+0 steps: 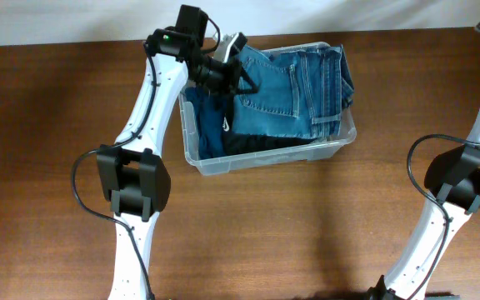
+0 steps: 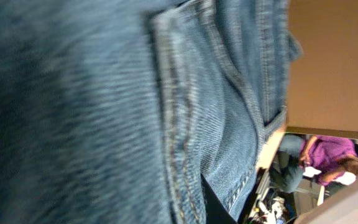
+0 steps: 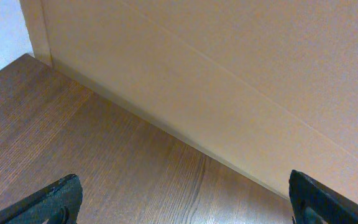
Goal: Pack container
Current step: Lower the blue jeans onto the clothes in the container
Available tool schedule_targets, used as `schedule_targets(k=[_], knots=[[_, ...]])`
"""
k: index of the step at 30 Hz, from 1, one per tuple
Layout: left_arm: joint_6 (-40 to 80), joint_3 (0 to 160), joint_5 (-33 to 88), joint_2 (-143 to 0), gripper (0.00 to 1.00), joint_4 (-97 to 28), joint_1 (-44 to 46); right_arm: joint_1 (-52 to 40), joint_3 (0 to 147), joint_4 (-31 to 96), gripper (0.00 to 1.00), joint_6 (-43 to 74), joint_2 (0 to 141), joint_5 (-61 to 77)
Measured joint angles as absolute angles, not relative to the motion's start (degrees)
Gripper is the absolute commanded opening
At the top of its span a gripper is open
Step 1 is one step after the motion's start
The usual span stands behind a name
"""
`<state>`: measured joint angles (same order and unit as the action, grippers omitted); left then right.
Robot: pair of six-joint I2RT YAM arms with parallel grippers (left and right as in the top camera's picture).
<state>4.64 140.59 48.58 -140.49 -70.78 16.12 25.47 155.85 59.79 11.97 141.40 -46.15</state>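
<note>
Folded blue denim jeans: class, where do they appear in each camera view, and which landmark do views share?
Overhead: folded blue denim jeans at top centre, inside the clear rectangular plastic tub.
Left wrist: the jeans fill the left and middle, very close.
Right wrist: not in it.
Shared landmark: the brown wooden table, seen overhead and by the right wrist.

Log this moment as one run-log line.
task: pack container | left arm: at jeans in container, jaws unclear | right arm: aside, jaws open
</note>
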Motion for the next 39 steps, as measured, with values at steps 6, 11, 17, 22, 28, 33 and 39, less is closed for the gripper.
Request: schedule_targets(k=[6, 11, 17, 22, 28, 33, 39], knots=[[4.3, 140.8, 41.6, -140.5, 0.01, -77.3, 16.3, 25.5, 155.9, 59.8, 0.98, 11.9, 141.4, -46.2], [4.3, 141.9, 37.0, -140.5, 0.01, -80.4, 16.6, 25.5, 155.9, 59.8, 0.98, 12.0, 141.4, -46.2], [5.7, 143.1, 27.9, -140.5, 0.01, -85.3, 16.9, 25.5, 155.9, 59.8, 0.98, 12.0, 141.4, -46.1], [8.0, 143.2, 21.7, -140.4, 0.33, -86.5, 17.0, 25.5, 155.9, 59.8, 0.98, 12.0, 141.4, -46.2], [10.0, 143.2, 16.4, -140.4, 0.41, -87.2, 16.9, 25.5, 155.8, 59.8, 0.98, 12.0, 141.4, -46.2], [12.0, 143.2, 13.4, -140.4, 0.5, -87.4, 17.2, 25.5, 155.9, 59.8, 0.98, 12.0, 141.4, -46.1], [16.1, 143.9, 7.7, -140.3, 0.62, -87.8, 17.5, 25.5, 155.9, 59.8, 0.98, 12.0, 141.4, -46.2]])
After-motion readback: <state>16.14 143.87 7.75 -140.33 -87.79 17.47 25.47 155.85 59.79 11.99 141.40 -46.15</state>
